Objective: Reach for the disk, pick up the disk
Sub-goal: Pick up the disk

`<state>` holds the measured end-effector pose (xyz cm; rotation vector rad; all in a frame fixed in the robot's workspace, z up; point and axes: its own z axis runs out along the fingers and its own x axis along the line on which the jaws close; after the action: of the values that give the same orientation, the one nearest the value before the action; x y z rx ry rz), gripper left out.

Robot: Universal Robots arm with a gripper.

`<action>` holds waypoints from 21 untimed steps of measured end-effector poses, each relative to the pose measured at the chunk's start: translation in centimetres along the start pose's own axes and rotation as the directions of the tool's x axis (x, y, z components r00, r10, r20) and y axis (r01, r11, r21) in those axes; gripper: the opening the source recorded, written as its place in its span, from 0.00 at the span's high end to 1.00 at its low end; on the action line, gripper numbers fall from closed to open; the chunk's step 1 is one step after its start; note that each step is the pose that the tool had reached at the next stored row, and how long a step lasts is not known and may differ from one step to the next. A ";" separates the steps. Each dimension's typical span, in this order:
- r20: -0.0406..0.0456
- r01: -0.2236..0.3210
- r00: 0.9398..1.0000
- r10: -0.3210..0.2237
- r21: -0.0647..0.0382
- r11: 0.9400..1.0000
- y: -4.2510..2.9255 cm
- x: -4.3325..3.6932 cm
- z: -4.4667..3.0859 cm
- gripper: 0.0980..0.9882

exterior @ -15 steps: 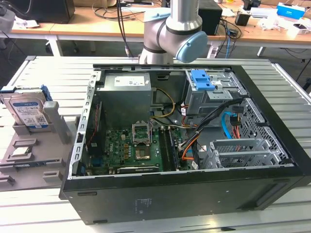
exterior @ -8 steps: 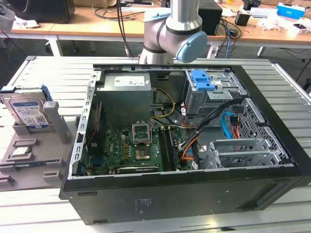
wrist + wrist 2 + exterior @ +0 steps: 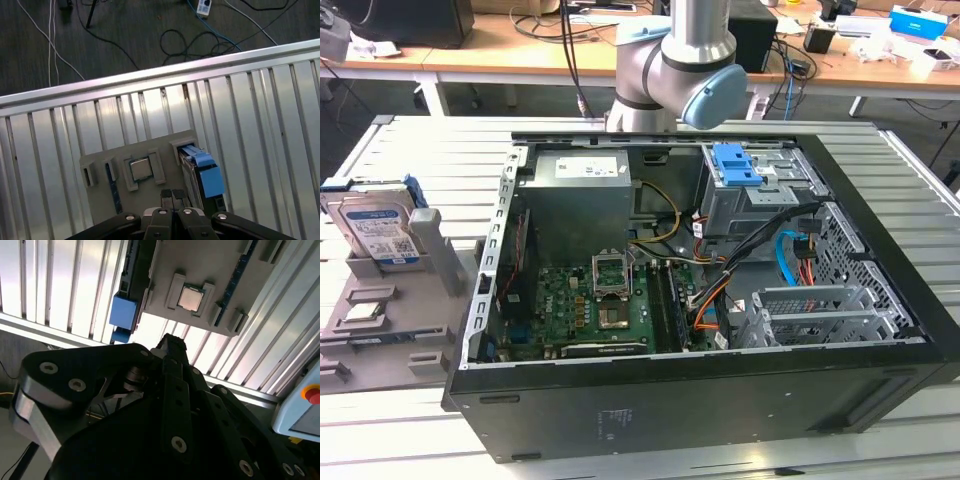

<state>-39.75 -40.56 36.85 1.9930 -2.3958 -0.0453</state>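
Claw point(image 3: 173, 194) hovering over grey holder point(image 3: 155, 142), disk point(image 3: 202, 172) just beside it.
Fingers point(image 3: 167, 196) are sitting pinched together w/ nothing btwn them, hanging above the holder near the square chip point(image 3: 140, 169); disk is standing on edge, untouched, in the holder's end slot, at the exterior view's left, outside the open PC case point(image 3: 720, 400).

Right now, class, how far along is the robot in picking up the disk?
Done: nothing yet; the disk stands in its grey holder. In hand: the reach; the gripper, jaws shut and empty, hovers over the holder near the disk. Left: closing in, gripping and lifting it.
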 end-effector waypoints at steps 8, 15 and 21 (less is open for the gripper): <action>-0.003 0.091 0.996 -0.091 0.000 0.996 0.00 0.00 0.00 0.99; -0.007 0.180 0.984 -0.180 -0.001 0.984 0.00 0.00 0.00 0.99; -0.007 0.182 0.983 -0.182 -0.001 0.983 0.00 0.00 0.00 0.78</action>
<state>-39.75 -40.56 36.85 2.2022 -2.2016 -0.0416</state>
